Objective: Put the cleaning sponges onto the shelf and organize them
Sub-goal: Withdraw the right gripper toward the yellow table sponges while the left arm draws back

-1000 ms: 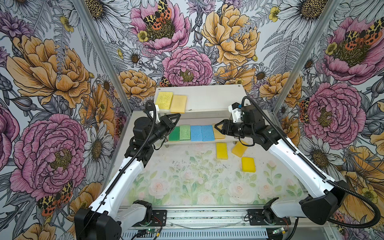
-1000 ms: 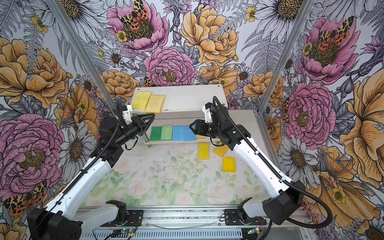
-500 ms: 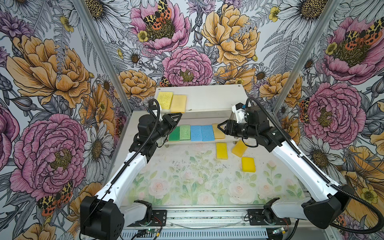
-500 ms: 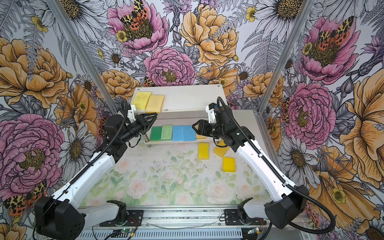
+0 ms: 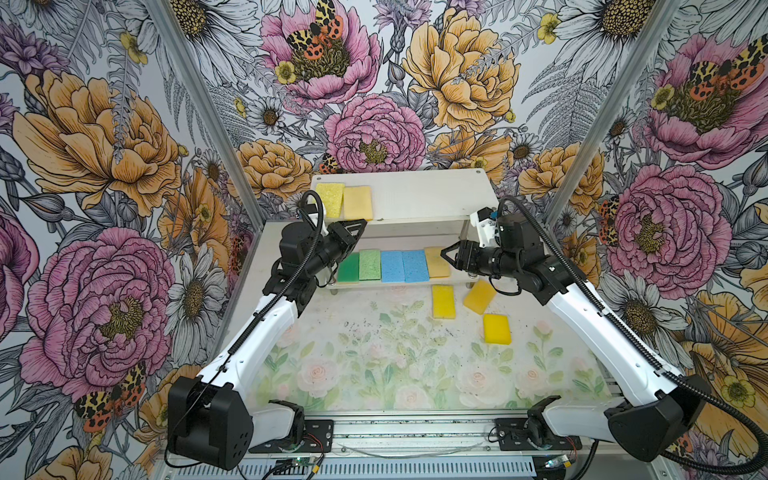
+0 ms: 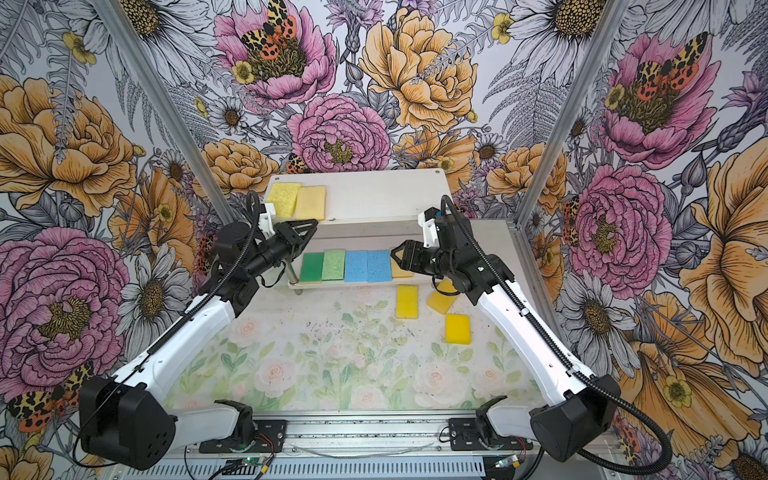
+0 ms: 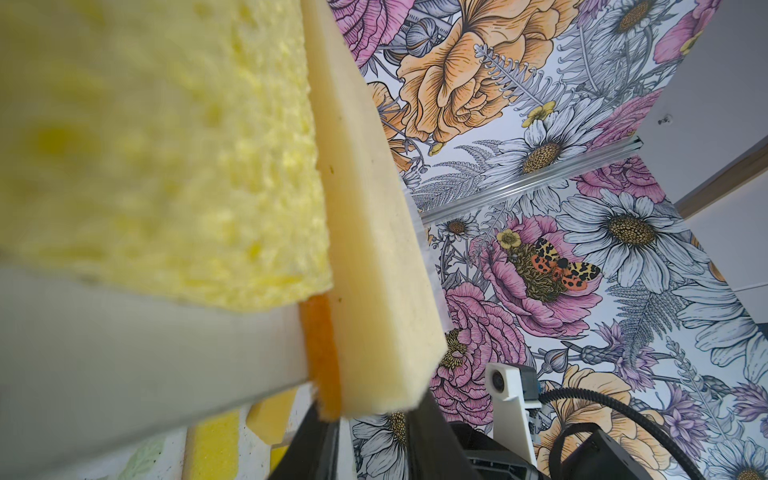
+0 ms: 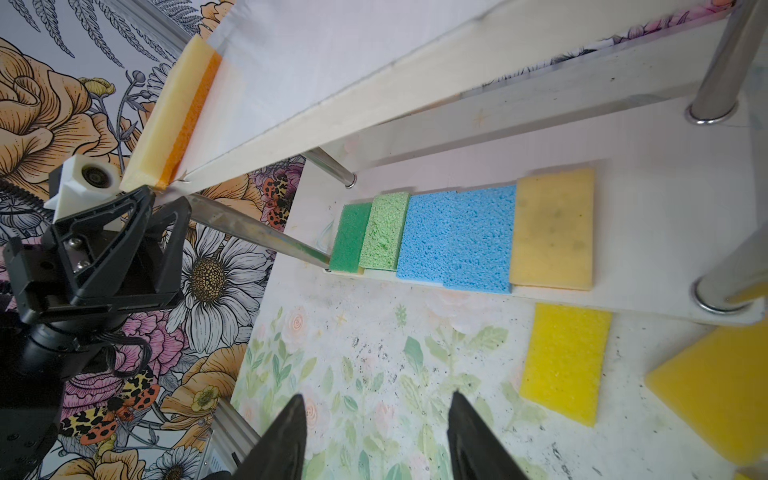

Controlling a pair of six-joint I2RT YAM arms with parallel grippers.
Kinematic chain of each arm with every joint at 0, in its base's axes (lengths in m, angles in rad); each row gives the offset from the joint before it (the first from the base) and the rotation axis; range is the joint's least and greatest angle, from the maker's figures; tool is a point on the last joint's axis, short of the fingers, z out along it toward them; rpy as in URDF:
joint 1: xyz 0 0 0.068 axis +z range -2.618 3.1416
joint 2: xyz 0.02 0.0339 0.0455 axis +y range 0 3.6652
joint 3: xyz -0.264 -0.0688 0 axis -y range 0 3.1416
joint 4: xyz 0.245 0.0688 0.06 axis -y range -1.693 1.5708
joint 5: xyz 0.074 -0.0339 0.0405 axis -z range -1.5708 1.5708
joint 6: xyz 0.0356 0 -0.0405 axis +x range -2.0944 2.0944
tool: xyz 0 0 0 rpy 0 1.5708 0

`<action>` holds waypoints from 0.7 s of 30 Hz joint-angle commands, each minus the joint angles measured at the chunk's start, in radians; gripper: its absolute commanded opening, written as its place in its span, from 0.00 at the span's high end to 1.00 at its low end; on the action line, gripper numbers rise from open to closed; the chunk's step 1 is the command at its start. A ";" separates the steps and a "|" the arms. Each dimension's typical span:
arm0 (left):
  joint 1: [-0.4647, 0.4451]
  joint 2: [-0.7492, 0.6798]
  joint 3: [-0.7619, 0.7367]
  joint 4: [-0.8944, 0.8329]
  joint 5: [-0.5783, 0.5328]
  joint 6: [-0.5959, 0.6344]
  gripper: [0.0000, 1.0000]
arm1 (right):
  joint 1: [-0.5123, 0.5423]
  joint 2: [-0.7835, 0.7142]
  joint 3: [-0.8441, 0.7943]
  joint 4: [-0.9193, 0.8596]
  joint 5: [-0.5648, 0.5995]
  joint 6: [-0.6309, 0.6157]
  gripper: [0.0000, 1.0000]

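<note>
From my console the shelf (image 5: 415, 195) reads as two flat white boards on shiny round metal posts. I count ten flat rectangular sponges. At the top board's left end sits a coarse-pored bright yellow sponge (image 5: 329, 199), and beside it a smooth pale sponge (image 5: 358, 202) with an orange underlayer. On the lower board, edge to edge, lie a dark green sponge (image 5: 348, 268), a light green sponge (image 5: 370, 264), two pitted blue sponges (image 5: 392, 266) and a tan sponge (image 5: 436, 262). Three yellow sponges (image 5: 443, 301) lie loose on the floral table mat (image 5: 374, 365), just before the shelf's right half. My left gripper (image 5: 363, 224) reaches in at the top board's front edge, just by the pale sponge, its fingers narrowly apart around nothing. My right gripper (image 8: 377, 395) points leftward before the lower board's right end, jaws well apart, empty.
</note>
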 commanded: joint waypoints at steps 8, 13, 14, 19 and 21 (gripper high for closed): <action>0.035 -0.012 0.014 0.028 0.017 0.003 0.72 | -0.020 -0.057 -0.049 0.018 -0.014 -0.009 0.44; 0.063 -0.018 0.008 0.024 0.030 0.003 0.72 | -0.032 -0.100 -0.089 0.018 -0.012 -0.001 0.44; 0.064 -0.017 0.008 0.022 0.031 0.003 0.72 | -0.035 -0.107 -0.094 0.018 -0.010 0.001 0.44; 0.063 -0.003 0.021 0.025 0.037 0.007 0.72 | -0.045 -0.138 -0.120 0.017 -0.012 0.014 0.44; 0.063 -0.002 0.025 0.026 0.038 0.008 0.71 | -0.046 -0.148 -0.132 0.017 -0.011 0.019 0.44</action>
